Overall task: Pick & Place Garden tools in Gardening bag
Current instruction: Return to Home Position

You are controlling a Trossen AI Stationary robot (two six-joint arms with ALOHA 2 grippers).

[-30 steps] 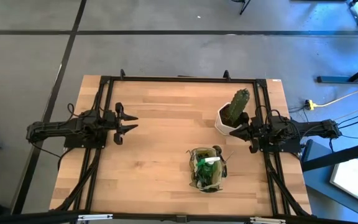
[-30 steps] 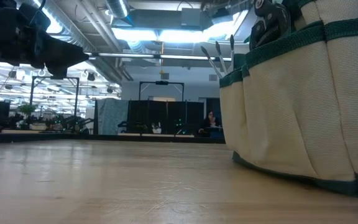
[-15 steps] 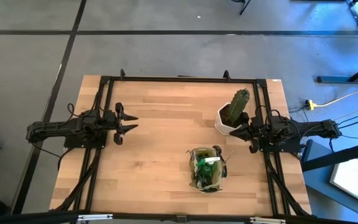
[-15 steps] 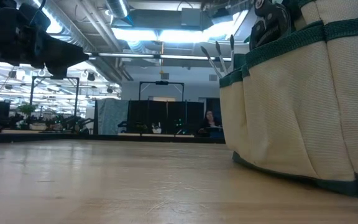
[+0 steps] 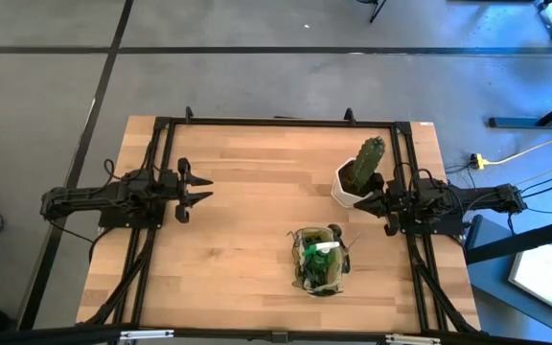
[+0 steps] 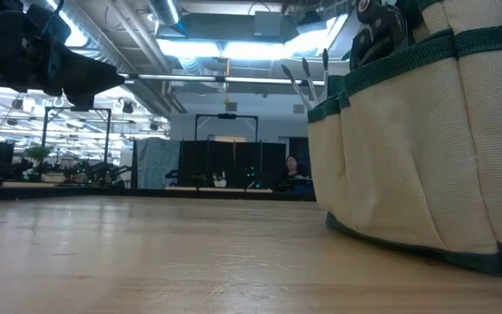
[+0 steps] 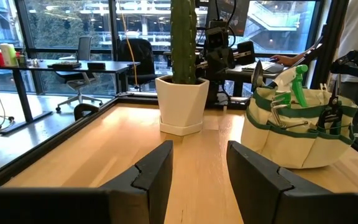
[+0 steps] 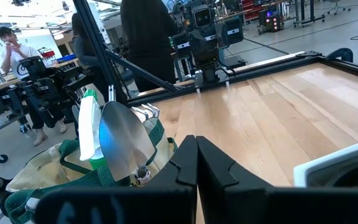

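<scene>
the light wooden plank table (image 5: 247,192) lies under both my arms. on it stand two things: one beige fabric gardening bag with dark green trim (image 7: 291,146), near the front edge on my right half, and one tall green cactus in a white hexagonal pot (image 7: 180,102), behind the bag and apart from it. the pot sits just beside my right gripper (image 8: 196,155), whose jaws are pressed together on nothing, out at the table's right edge. my left gripper (image 5: 204,188) hangs over the left side, well apart from bag and pot, its jaws spread wide and bare. from the bag rise one green spray bottle with a white nozzle (image 8: 89,130), one silver trowel blade (image 8: 124,146) and black shear handles (image 7: 334,112); i cannot count the shears.
</scene>
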